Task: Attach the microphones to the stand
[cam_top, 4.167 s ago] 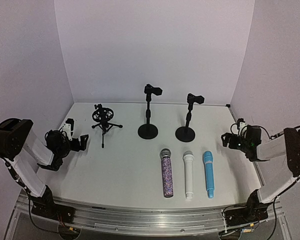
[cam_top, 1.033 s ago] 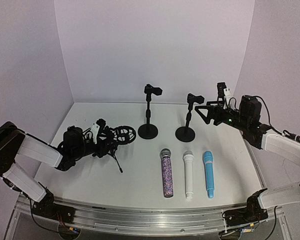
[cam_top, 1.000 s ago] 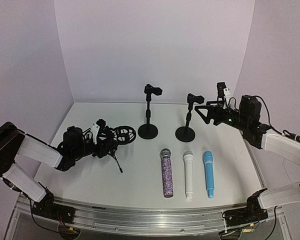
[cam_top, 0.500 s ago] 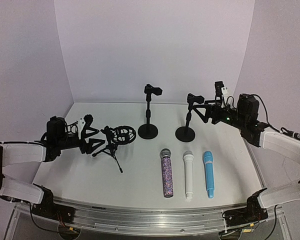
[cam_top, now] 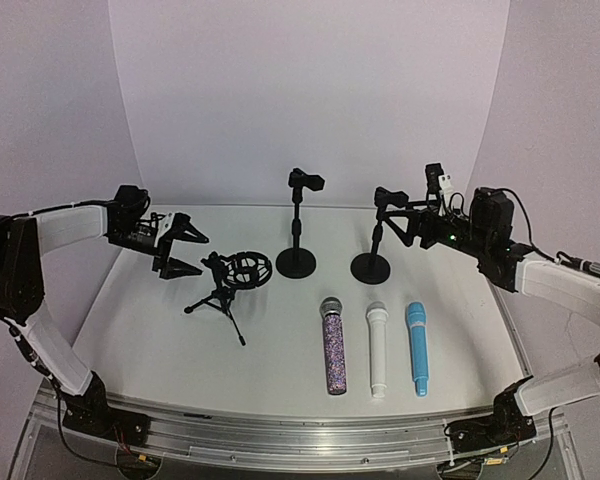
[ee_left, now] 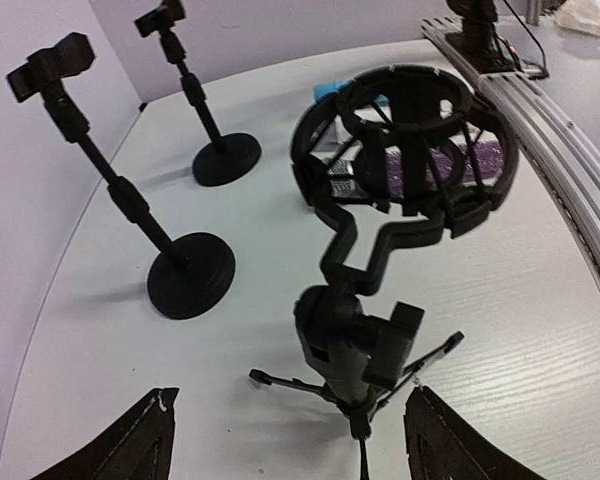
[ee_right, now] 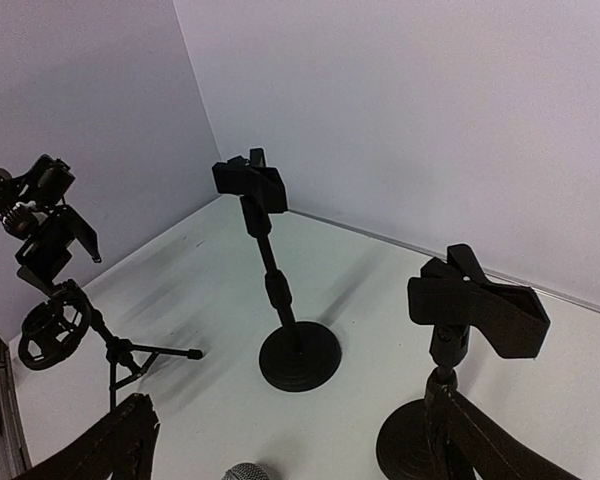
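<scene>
Your three microphones lie side by side on the white tabletop (cam_top: 160, 350), close to its near edge and right of centre. Each lies lengthwise with its head toward the far edge. The purple-glitter stick microphone with the silver mesh head (cam_top: 333, 350) is on the left, the all-white stick microphone (cam_top: 377, 352) is in the middle, and the light blue stick microphone (cam_top: 417, 350) is on the right. They are near each other but not touching, and neither arm has hold of any of them.

Three black stands are farther back. The small black tripod stand with a ring-shaped shock mount (cam_top: 228, 285) is left of centre, legs on the tabletop and ring leaning toward the middle. The black round-base stand with a clip on top (cam_top: 297, 228) is at the centre, toward the far edge. A second, shorter black round-base clip stand (cam_top: 373, 245) is just to its right, directly behind the white microphone.

Your left end effector (cam_top: 180, 252) hangs above the left side of the tabletop, just beside the tripod stand. Its jaws are spread wide and it holds nothing. From the left wrist camera, the tripod's post is ahead of the two fingertips, apart from both.

Your right end effector (cam_top: 404, 224) is up at the height of the shorter stand's clip, just to its right, with jaws wide apart and nothing between them. You cannot tell from these views whether a finger touches that stand.
</scene>
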Controlling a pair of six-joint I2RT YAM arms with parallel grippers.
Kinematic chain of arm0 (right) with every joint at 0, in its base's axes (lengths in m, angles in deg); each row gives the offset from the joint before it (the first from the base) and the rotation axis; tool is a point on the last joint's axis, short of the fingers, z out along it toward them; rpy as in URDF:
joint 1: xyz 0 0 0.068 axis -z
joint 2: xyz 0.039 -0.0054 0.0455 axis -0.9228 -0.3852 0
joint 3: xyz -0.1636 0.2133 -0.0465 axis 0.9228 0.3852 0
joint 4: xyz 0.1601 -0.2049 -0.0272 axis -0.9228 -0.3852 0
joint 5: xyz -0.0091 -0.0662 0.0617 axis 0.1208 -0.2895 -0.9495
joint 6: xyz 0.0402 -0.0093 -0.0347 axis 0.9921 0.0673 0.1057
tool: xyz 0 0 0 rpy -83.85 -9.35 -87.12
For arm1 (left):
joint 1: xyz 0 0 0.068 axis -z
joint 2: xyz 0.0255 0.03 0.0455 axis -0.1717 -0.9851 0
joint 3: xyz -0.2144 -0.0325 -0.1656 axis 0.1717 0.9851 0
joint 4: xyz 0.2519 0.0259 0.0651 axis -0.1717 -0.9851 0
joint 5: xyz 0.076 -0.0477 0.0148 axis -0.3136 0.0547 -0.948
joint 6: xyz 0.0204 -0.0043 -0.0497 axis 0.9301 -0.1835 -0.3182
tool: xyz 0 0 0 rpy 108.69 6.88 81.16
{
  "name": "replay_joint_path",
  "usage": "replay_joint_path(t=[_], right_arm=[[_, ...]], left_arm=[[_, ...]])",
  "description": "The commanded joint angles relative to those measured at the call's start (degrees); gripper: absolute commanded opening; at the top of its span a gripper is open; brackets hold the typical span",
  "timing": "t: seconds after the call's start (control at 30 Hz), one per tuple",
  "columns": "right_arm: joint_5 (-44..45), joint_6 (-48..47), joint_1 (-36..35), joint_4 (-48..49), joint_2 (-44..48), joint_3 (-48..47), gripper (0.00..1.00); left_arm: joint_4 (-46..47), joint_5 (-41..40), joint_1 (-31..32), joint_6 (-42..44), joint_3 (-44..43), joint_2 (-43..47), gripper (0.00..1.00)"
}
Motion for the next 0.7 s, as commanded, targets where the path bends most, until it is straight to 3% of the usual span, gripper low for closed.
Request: replay_joint_path(t=[0.0,0.17,0.4,0.67], right_arm=[[-0.5,-0.9,-0.4,2.4,0.9,-1.6,0.91],[-0.2,-1.3,-0.4,2.3,1.2,-1.3,0.91],[-0.4,-1.8,-0.4,2.3,1.0,-1.6,0.91],[-0.1,-2.0,-0.4,2.3,1.0,-1.5,0.91]], left_arm=[[-22.3,2.8,0.6,21.3,-8.4,-4.4,0.80],[-32.0,1.4,3.3,29.5,-13.4,-7.6,0.79],[-26.5,3.0,5.5,20.8,-16.0,-8.5,0.75],[-28.6,0.7,5.7,23.4,-17.4,-9.7,0.63]])
